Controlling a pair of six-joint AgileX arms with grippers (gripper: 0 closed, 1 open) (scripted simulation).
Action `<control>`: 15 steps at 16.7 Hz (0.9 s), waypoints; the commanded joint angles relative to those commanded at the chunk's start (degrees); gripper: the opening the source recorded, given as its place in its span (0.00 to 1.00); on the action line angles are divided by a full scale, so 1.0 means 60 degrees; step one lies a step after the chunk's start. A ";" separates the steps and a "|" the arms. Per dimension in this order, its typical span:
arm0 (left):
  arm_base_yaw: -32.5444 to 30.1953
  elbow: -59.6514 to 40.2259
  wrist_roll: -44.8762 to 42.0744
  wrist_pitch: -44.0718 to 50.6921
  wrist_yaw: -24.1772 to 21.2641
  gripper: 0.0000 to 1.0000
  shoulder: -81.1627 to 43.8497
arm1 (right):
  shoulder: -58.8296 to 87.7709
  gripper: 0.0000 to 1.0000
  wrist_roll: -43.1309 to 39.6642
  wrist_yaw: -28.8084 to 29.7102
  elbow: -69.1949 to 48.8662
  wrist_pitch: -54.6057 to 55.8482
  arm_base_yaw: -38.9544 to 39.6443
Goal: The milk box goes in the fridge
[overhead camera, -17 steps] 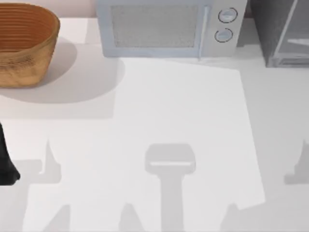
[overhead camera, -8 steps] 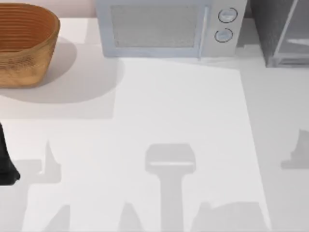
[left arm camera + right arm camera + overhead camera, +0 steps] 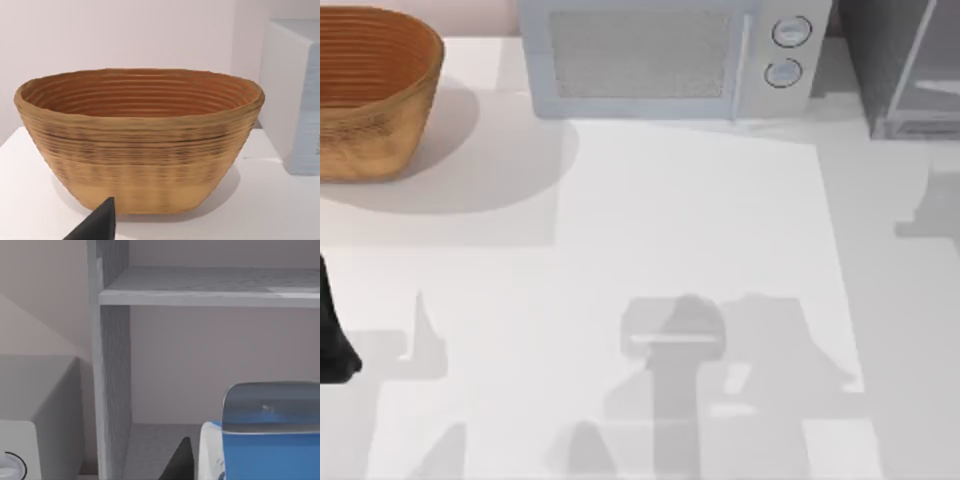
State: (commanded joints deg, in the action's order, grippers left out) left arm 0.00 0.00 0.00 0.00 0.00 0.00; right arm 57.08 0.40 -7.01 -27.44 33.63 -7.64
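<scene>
Your left arm (image 3: 332, 335) sits parked at the table's left edge. A dark fingertip (image 3: 182, 460) of your right gripper shows in the right wrist view.

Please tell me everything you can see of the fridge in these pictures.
The fridge stands at the far right corner of the table, to the right of the microwave. It is a dark grey box with a speckled surface and a light grey door frame. The right wrist view looks into its open inside: a grey side wall, one flat shelf above and a lower compartment with a pale back wall. The blue milk box appears close in front of that lower compartment; whether it touches the fridge cannot be told.
</scene>
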 joint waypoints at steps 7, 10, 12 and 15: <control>0.0000 0.0000 0.0000 0.0000 0.0000 1.00 0.0000 | 0.7203 0.00 0.0032 -0.0774 -0.2970 0.3653 -0.0896; 0.0000 0.0000 0.0000 0.0000 0.0000 1.00 0.0000 | 0.9447 0.00 0.0050 -0.1034 -0.3920 0.4819 -0.1166; 0.0000 0.0000 0.0000 0.0000 0.0000 1.00 0.0000 | 1.0459 0.00 0.0060 -0.1161 -0.4376 0.5378 -0.1290; 0.0000 0.0000 0.0000 0.0000 0.0000 1.00 0.0000 | 1.1212 0.00 0.0069 -0.1263 -0.4732 0.5813 -0.1384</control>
State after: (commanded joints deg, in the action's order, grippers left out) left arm 0.00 0.00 0.00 0.00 0.00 0.00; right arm 124.34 0.82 -14.59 -55.83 68.51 -15.94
